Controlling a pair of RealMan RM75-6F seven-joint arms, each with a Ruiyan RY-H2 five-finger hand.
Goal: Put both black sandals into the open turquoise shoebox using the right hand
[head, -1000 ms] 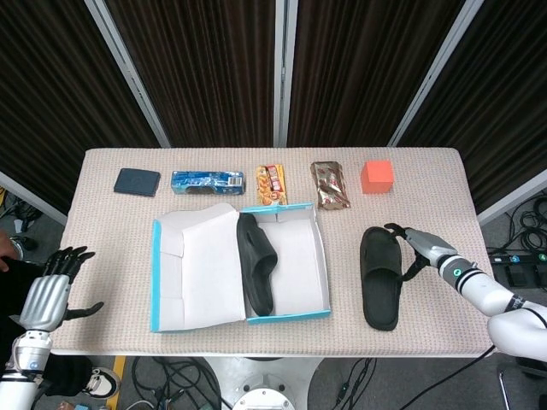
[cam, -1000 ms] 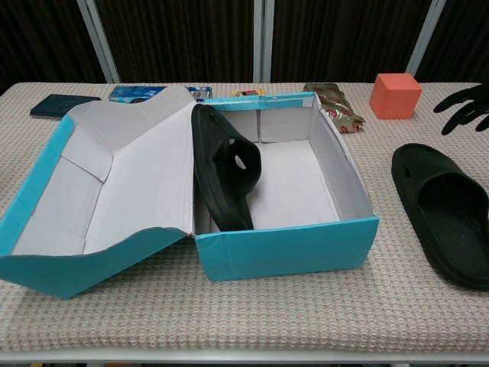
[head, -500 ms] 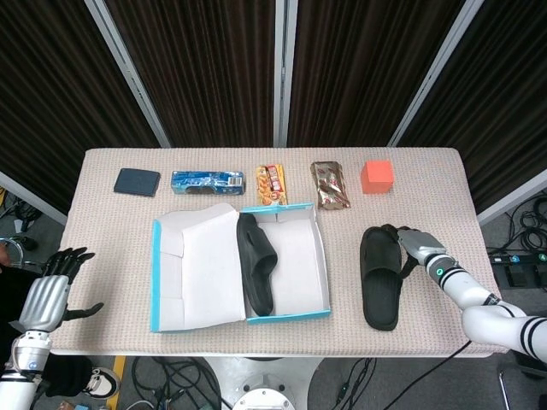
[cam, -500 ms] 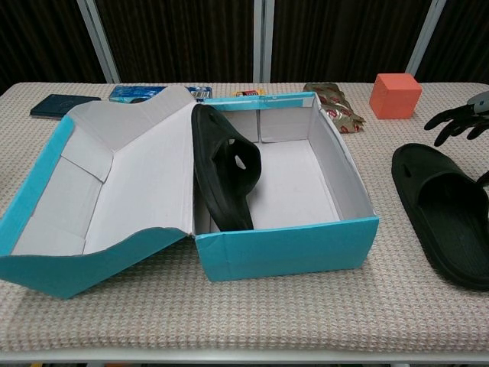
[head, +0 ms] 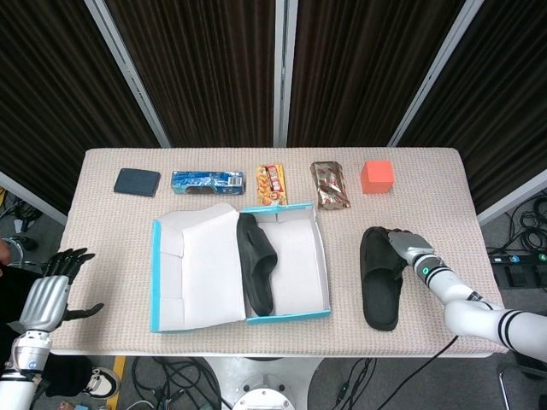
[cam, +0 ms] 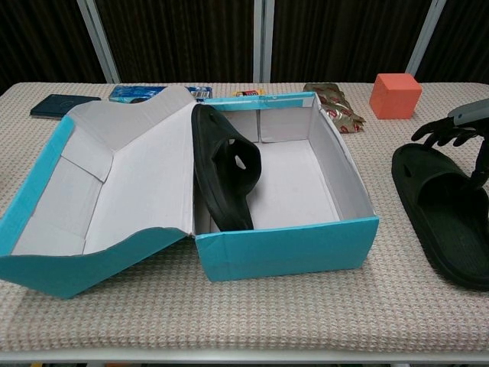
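Second black sandal [head: 380, 278] lies flat on the table, right of the turquoise shoebox [head: 286, 316], long axis running near to far; right hand [head: 403, 245] hovers spread over its far strap end, gripping nothing

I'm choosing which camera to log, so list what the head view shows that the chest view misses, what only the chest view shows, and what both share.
Only the head view shows the left hand, open beyond the table's left edge, and the right arm's white forearm behind the right hand.

Only the chest view shows the shoebox front wall and the boxed sandal standing on its edge from the side.

Both show the right hand over the second sandal, plus the orange cube and the snack packs.
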